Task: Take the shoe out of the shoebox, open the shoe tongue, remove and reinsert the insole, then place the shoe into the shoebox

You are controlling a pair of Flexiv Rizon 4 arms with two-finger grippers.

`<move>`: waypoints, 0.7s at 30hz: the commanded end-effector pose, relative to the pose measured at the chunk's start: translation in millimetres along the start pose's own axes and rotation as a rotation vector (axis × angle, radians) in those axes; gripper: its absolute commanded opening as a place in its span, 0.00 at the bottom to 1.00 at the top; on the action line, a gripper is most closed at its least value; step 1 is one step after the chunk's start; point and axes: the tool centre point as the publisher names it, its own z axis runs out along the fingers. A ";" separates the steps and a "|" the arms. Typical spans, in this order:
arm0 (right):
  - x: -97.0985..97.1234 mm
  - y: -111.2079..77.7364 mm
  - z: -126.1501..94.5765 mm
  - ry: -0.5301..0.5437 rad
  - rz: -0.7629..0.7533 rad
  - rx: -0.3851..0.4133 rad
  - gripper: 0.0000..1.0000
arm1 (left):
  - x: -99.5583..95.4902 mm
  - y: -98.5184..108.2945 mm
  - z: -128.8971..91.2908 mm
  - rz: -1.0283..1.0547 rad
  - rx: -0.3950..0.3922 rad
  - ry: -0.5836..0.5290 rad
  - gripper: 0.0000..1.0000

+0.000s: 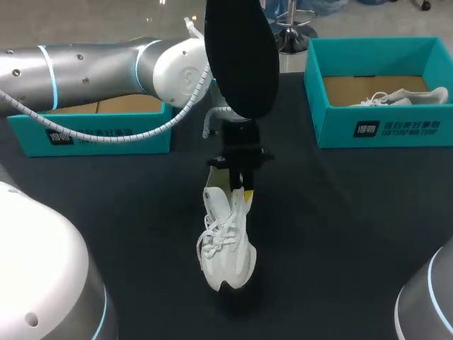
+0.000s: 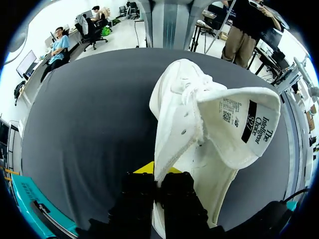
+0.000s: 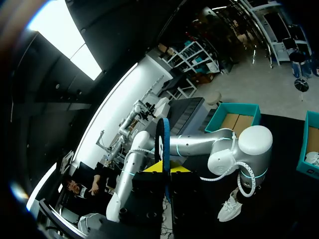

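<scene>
1. White shoe [image 1: 226, 244] standing on its sole at mid-table, toe toward the near edge, heel far. Soft woven upper with loose laces. Tongue [image 2: 239, 124] folded outward and showing its printed label, so the mouth gapes open.
2. Left gripper [image 1: 241, 185] closed narrow on the shoe's collar edge at the far end, pinching the fabric from both sides.
3. Black insole [image 1: 241, 57] held high above the table, clear of the shoe: a thin, flat, flexible oval with a matte surface. Right gripper [image 3: 162, 174] clamped on it, edge-on between the yellow tips.
4. Judged step: insole out, reinsertion in hand. Next move calls for lowering the insole toe-first into the open mouth, with the collar held steady.
5. Dark cloth table [image 1: 354, 212] underneath. Teal cardboard shoebox [image 1: 92, 134] at far left; second teal box [image 1: 382, 127] at far right, holding another white shoe [image 1: 403, 97].
</scene>
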 end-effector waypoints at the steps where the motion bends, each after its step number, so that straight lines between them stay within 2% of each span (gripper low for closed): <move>1: 0.2 1.6 0.9 -0.002 0.001 0.003 0.00 | -6.3 0.7 2.3 -0.014 -0.006 0.020 0.00; 9: 0.2 1.6 0.9 -0.002 0.001 0.003 0.00 | -12.6 0.5 5.1 -0.041 -0.011 0.008 0.00; 21: 0.2 1.6 0.9 -0.002 0.001 0.003 0.00 | -17.0 0.6 19.2 -0.017 -0.068 -0.001 0.00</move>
